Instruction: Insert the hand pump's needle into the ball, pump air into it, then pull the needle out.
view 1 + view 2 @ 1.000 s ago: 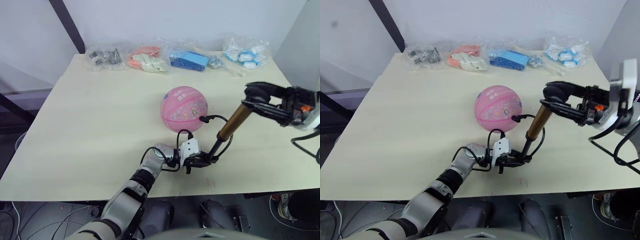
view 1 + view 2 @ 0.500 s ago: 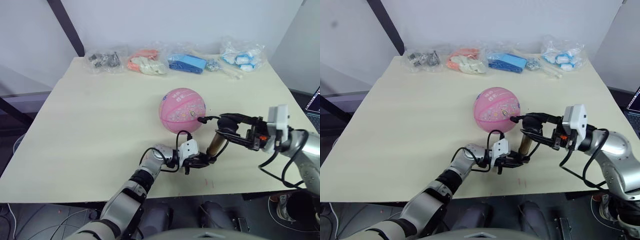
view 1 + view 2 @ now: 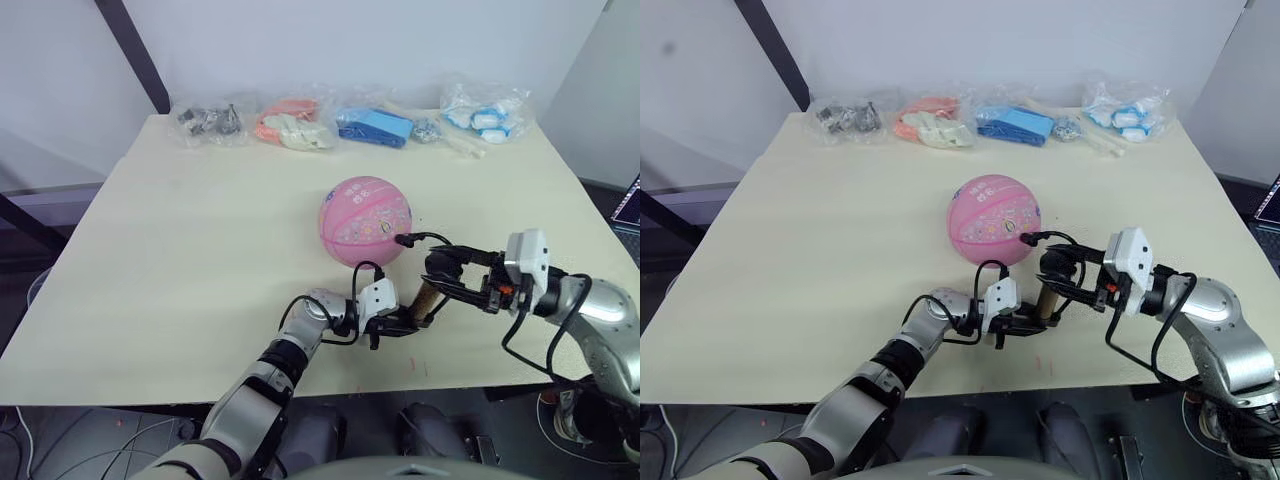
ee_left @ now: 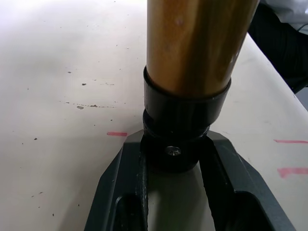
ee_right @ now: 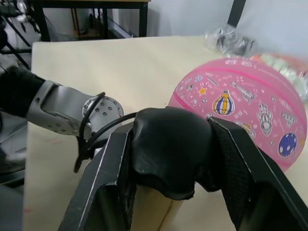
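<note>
Pump upright on the table, just beside the ball. Left gripper fingers pinching the pump's black base cap. Right gripper fingers clamped on the black handle, hiding most of the barrel. Hose arcs to the ball; needle too small to make out.

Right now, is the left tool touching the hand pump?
Touching. In the left wrist view, the left tool clamps the black base cap of the hand pump between both fingers, with no gap.
</note>
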